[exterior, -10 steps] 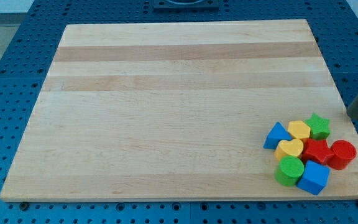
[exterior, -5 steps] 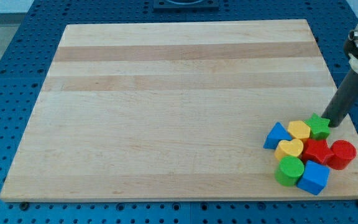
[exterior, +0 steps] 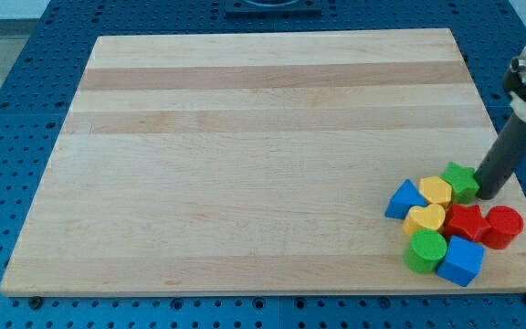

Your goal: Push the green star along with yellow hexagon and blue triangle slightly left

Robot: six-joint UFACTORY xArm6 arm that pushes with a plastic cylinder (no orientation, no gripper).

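Observation:
The green star [exterior: 461,181] lies near the view's lower right on the wooden board [exterior: 245,137]. The yellow hexagon [exterior: 436,191] touches its left side, and the blue triangle [exterior: 403,200] lies left of the hexagon. My tip [exterior: 487,194] stands against the star's right side, just above the red blocks.
Below the row lie a yellow heart [exterior: 425,219], a red star-like block [exterior: 467,222], a red cylinder [exterior: 503,227], a green cylinder [exterior: 426,251] and a blue cube [exterior: 462,261], packed close together. The board's right edge and bottom edge run near the cluster.
My tip came in from the view's right to the star's right side. The green star, yellow hexagon and blue triangle have shifted a little to the left.

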